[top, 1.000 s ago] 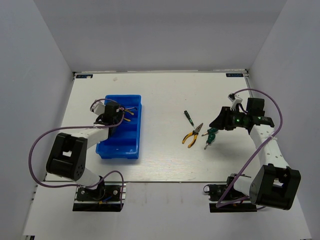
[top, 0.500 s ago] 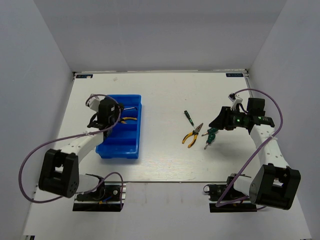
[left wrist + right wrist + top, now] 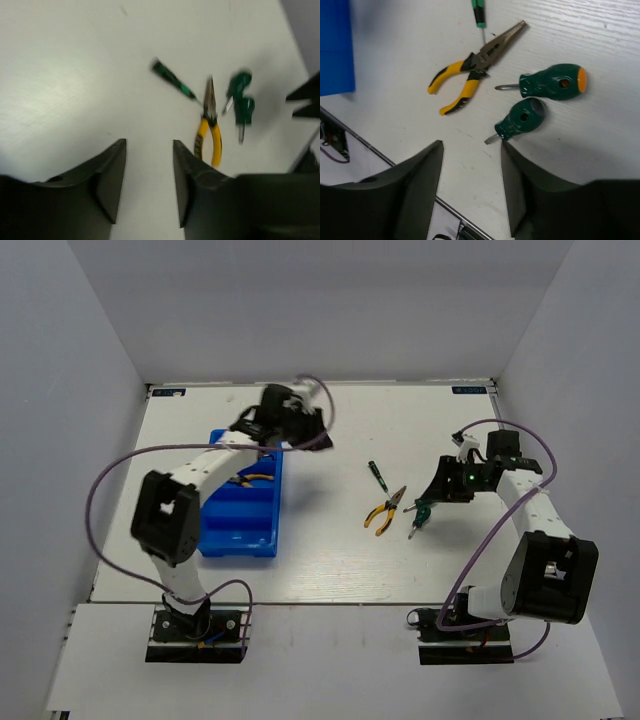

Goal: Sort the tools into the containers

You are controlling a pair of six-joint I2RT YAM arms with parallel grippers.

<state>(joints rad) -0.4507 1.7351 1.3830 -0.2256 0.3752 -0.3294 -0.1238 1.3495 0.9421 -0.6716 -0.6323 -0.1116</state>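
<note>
Left gripper (image 3: 149, 145): jaws parted, bare white worktop (image 3: 330, 565) showing through the gap, nothing held. The overhead view has it blurred, hanging above the worktop just off the far right corner of the blue bin (image 3: 238, 540), toward the far edge. The left arm (image 3: 215, 460) reaches across the far end of the bin.

Right gripper (image 3: 471, 145): jaws likewise apart, empty. It hangs over the right half of the worktop, just right of the loose tools, fingers pointed toward them, touching none.

Blue bin: long and rectangular, split into compartments by cross ribs, standing on the left half of the worktop with its long side running near to far. One pair of yellow-handled pliers (image 3: 250, 478) lies inside, in the far part. The exact compartment is not readable, as the arm partly covers that end.

Loose tools, right of the worktop's centre, all lying flat:
- needle-nose pliers (image 3: 470, 82), yellow and black handles, jaws shut, nose pointing toward the far edge and slightly right.
- thin screwdriver (image 3: 479, 15), green and black handle, on the far side of the pliers, shaft tip close by the pliers' jaws; contact not resolvable.
- stubby screwdriver (image 3: 552, 84), dark green handle with an orange end cap, just right of the pliers.
- second stubby screwdriver (image 3: 520, 120), dark green, beside the first, toward the near edge; touching or not, I cannot tell.

Bin and loose tools are well apart, with bare worktop between.
</note>
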